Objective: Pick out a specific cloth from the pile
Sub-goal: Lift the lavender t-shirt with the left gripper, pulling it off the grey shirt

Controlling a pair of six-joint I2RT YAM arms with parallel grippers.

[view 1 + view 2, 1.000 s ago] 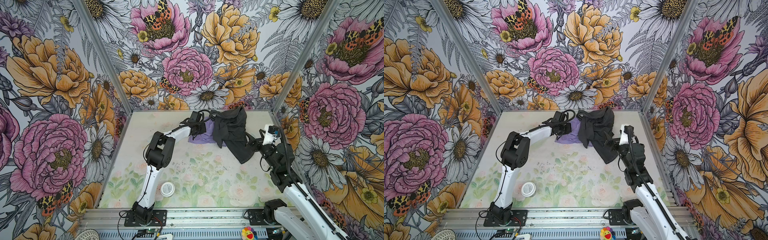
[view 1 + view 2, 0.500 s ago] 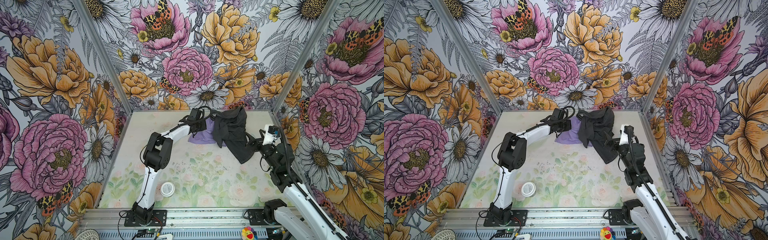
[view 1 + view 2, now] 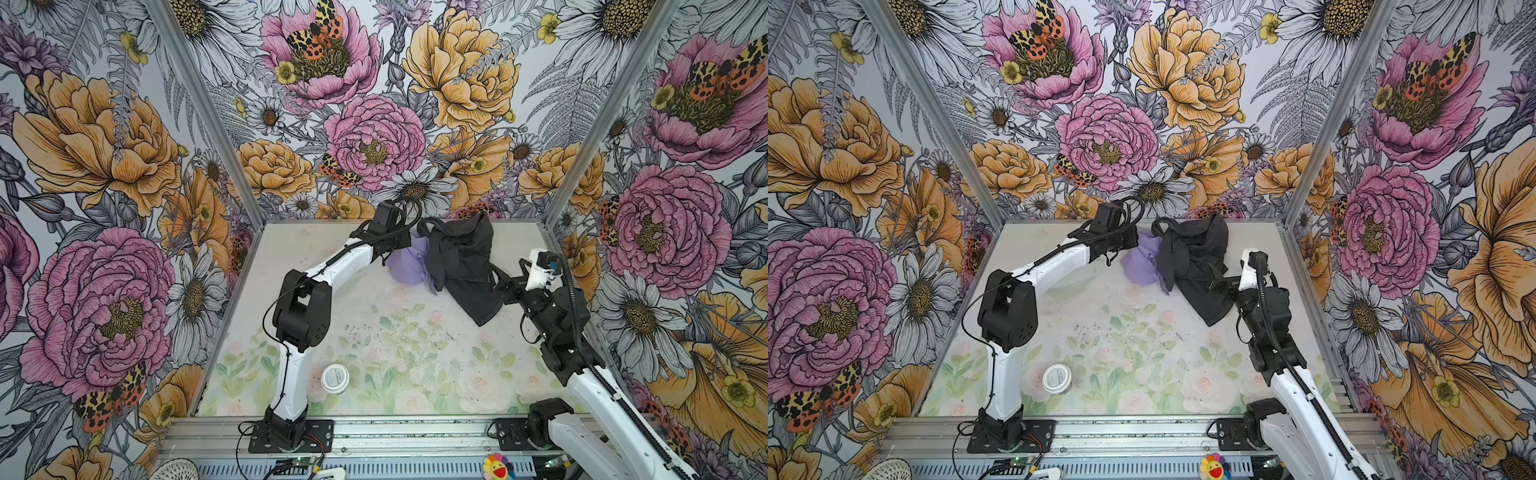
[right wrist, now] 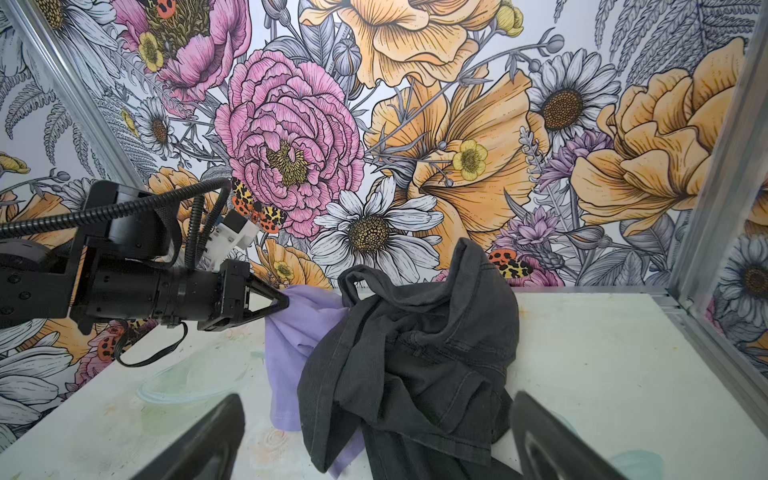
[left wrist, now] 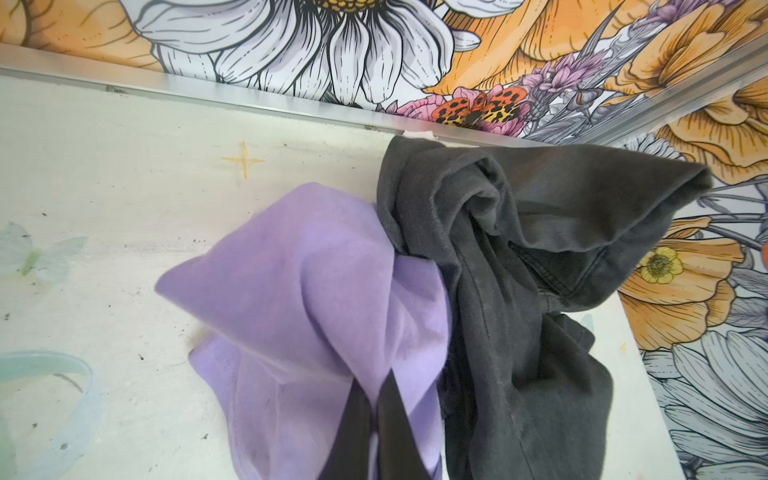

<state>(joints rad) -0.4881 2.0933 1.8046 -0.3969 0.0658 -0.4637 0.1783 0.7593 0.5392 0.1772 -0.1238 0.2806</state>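
- The lavender cloth (image 3: 409,268) is soft, plain light purple and crumpled into loose folds. No print shows on the visible side.
- It lies at the back of the desk (image 3: 374,332), near the back wall (image 3: 374,124). It forms the left part of the pile (image 3: 444,259), and its right edge is tucked under the charcoal cloth (image 3: 461,257).
- The left end effector (image 4: 284,300) has its fingers pressed together, pinching a top fold of the lavender cloth. The fabric drapes from the tips down to the desk.
- The right end effector (image 4: 376,399) is spread wide and holds nothing. It sits over the near end of the charcoal cloth, and I cannot tell whether it touches it.
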